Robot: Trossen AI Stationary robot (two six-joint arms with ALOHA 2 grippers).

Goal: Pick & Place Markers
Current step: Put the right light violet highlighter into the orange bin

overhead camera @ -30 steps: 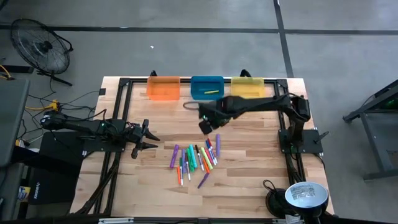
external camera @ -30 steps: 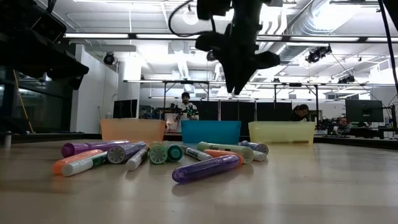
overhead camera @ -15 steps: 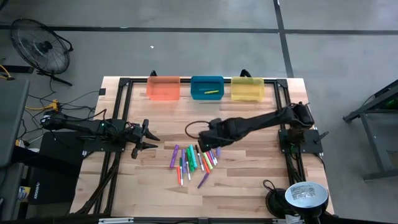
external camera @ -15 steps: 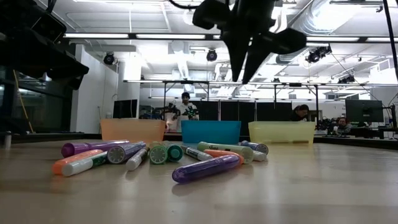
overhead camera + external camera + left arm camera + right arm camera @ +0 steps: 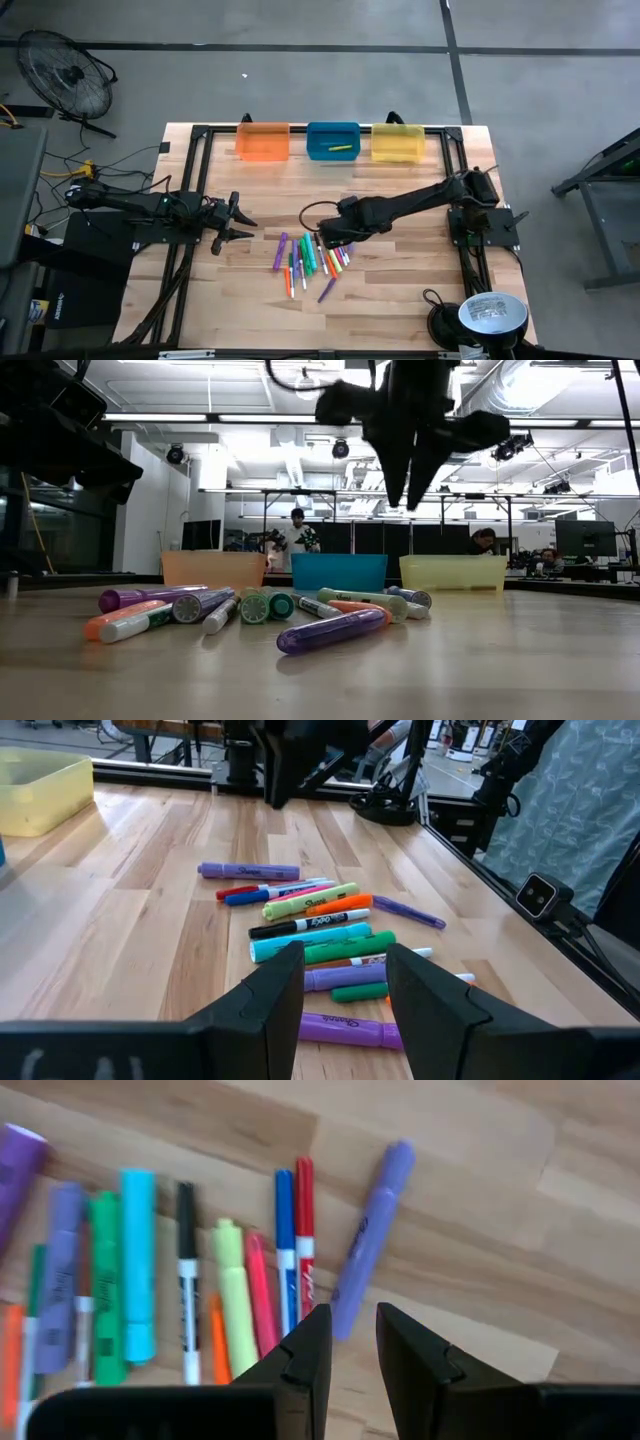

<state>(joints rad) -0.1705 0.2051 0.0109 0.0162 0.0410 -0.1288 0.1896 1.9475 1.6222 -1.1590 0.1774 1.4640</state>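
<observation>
Right wrist view looks down past two dark fingers (image 5: pixel 302 1360) set a narrow gap apart with nothing between them; they hang above the markers (image 5: pixel 230 1280), just over the near end of a pale purple marker (image 5: pixel 372 1235) that lies at a slant beside a red one (image 5: pixel 304 1230) and a blue one (image 5: pixel 284 1240). Further along the same row lie pink, yellow-green, black-and-white, light blue, green and purple ones, side by side on the wood.

From above, the right gripper (image 5: pixel 328 237) sits over the upper right edge of the marker pile (image 5: pixel 312 258), its arm reaching in from the table's right side. The low camera shows it raised clear above the pile (image 5: pixel 250 610), fingers pointing down.

The left gripper (image 5: pixel 243 227) rests to the left of the pile, a little apart from it, its fingers (image 5: pixel 275 990) spread fairly wide and holding nothing, pointed toward the markers.

The pile lies near the middle of the table (image 5: pixel 400 290). Behind it, along the far edge, stand an orange bin (image 5: pixel 263 141), a blue bin (image 5: pixel 333 140) with one yellow marker (image 5: pixel 341 148) inside, and a yellow bin (image 5: pixel 397 142).

A fan (image 5: pixel 65 80) stands on the floor beyond the table's left corner. People show in the room behind the bins in the low view.
</observation>
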